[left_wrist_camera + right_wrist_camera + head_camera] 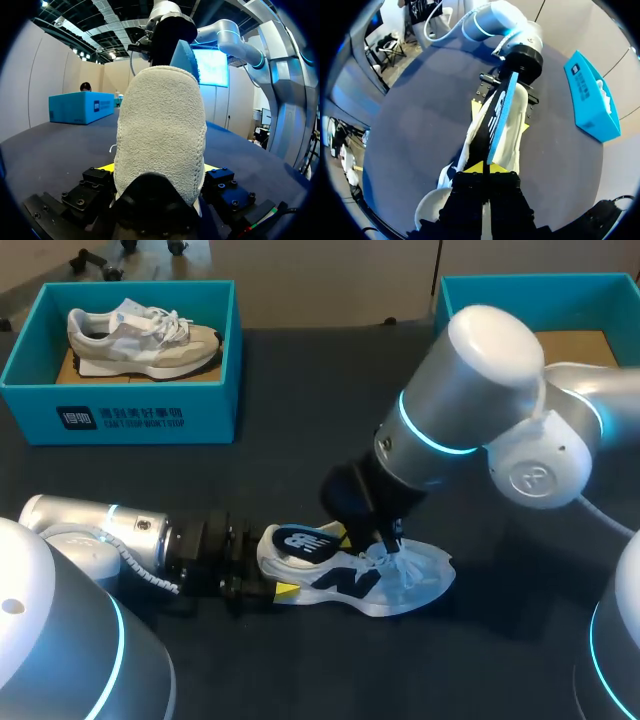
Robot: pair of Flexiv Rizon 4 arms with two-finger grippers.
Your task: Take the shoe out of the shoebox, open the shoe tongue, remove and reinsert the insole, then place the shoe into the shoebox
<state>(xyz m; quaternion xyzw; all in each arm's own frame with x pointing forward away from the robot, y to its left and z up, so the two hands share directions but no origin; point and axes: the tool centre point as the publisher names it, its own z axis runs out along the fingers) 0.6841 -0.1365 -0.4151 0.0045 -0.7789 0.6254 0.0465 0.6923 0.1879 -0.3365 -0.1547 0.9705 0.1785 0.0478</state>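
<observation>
While clamping the shoe (400, 580) by the heel in the left hand (159, 170), pinching the insole (501, 115) in the right hand (483, 169), well apart from the shoebox (140, 415) holding another shoe (140, 335).

A dark, matte table (300, 420) fills the head view — far edge at 12 o'clock, near side at 6. Soft, even light lies across it.
</observation>
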